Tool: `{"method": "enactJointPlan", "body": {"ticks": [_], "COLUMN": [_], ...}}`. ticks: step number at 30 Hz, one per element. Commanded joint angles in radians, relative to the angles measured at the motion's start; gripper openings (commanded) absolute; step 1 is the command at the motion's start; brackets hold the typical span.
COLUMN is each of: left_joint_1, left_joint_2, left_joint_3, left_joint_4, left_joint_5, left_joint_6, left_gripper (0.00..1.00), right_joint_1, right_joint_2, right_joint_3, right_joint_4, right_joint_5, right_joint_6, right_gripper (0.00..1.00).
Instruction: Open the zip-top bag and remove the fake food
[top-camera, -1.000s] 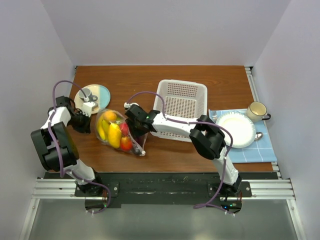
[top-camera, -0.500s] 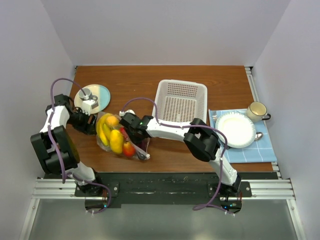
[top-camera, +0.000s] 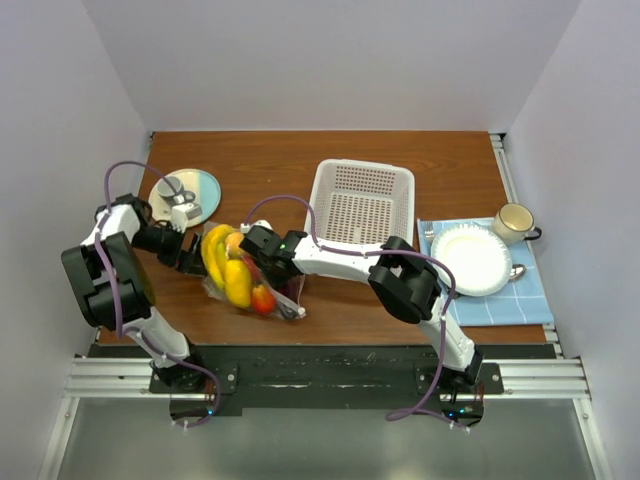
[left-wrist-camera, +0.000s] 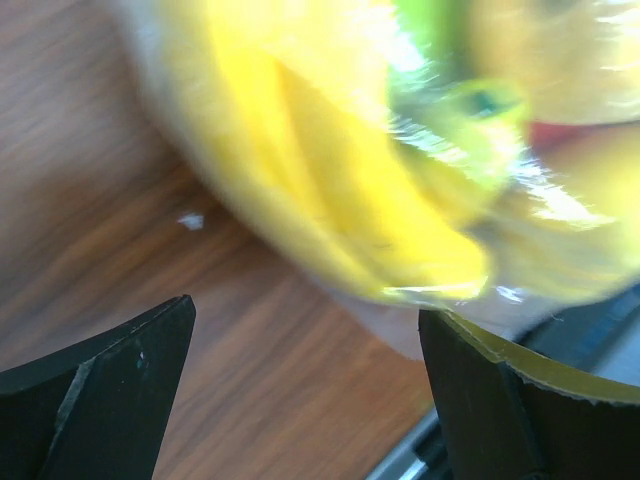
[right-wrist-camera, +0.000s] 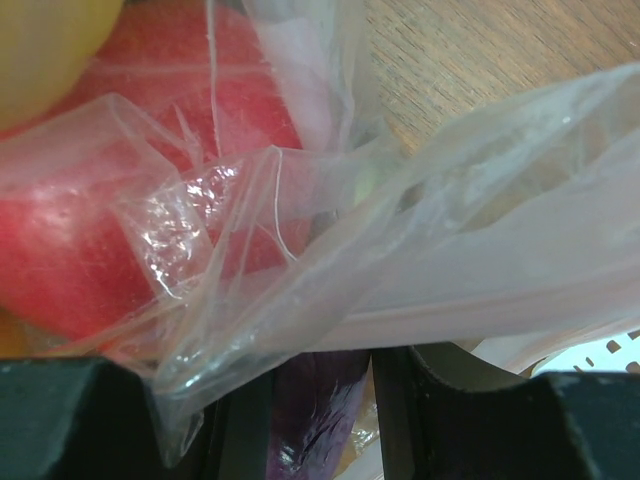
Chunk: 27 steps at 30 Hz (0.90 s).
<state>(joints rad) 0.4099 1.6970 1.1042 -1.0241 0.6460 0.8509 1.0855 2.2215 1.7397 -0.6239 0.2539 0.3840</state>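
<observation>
Clear zip-top bag (top-camera: 284, 303) of fake food (top-camera: 238, 284), left end effector (top-camera: 191, 255) beside it, right end effector (top-camera: 263, 263) over it

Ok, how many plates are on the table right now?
2: a yellow-and-blue plate at the far left, and a white plate on the blue cloth at the right, beside the mug. No others visible.

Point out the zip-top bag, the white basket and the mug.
zip-top bag (right-wrist-camera: 440, 240), right wrist view, crumpled clear film.
white basket (top-camera: 365, 213), top external view, perforated floor.
mug (top-camera: 512, 220), top external view, open mouth.
</observation>
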Motion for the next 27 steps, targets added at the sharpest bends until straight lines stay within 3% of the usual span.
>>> {"method": "enactJointPlan", "body": {"ticks": [1,5,9,13,18,20,23,24,25,26,27], "left_joint_1": [-0.003,0.001,-0.042,-0.071,-0.075,-0.075,-0.077,-0.076,-0.077,-0.076,-0.074], "left_joint_2": [0.003,-0.034,-0.013,0.027,0.02,0.009,-0.017,-0.025,-0.036,-0.055,-0.066], "left_joint_3": [0.134,0.134,0.019,-0.076,-0.119,-0.112,-0.096,-0.087,-0.081,-0.076,-0.066], "left_joint_4": [-0.271,-0.292,-0.289,-0.167,-0.087,-0.076,-0.054,-0.044,-0.036,-0.028,-0.012], "left_joint_5": [0.181,0.163,0.141,0.109,0.038,0.026,-0.002,-0.009,-0.017,-0.034,-0.04], "left_joint_6": [0.152,0.189,0.223,0.177,0.152,0.148,0.132,0.126,0.123,0.106,0.102], "left_gripper": [1.0,1.0,1.0,1.0,0.99,0.89,0.5,0.2,0.06,0.0,0.0], "right_joint_1": [0.01,0.01,0.01,0.01,0.008,0.008,0.007,0.007,0.008,0.007,0.004], "right_joint_2": [-0.005,-0.003,-0.002,-0.005,-0.023,-0.028,-0.043,-0.051,-0.06,-0.072,-0.101], "right_joint_3": [-0.003,0.001,0.003,0.014,0.017,0.018,0.024,0.027,0.032,0.032,0.032], "right_joint_4": [-0.033,-0.034,-0.028,-0.033,-0.036,-0.037,-0.053,-0.059,-0.068,-0.069,-0.071], "right_joint_5": [-0.021,-0.027,-0.039,-0.039,-0.028,-0.025,-0.024,-0.025,-0.025,-0.024,-0.025], "right_joint_6": [-0.011,-0.011,-0.011,-0.011,-0.014,-0.016,-0.016,-0.017,-0.019,-0.023,-0.023], "right_gripper": [0.25,0.25,0.24,0.14,0.1,0.08,0.03,0.02,0.0,0.0,0.0]}}
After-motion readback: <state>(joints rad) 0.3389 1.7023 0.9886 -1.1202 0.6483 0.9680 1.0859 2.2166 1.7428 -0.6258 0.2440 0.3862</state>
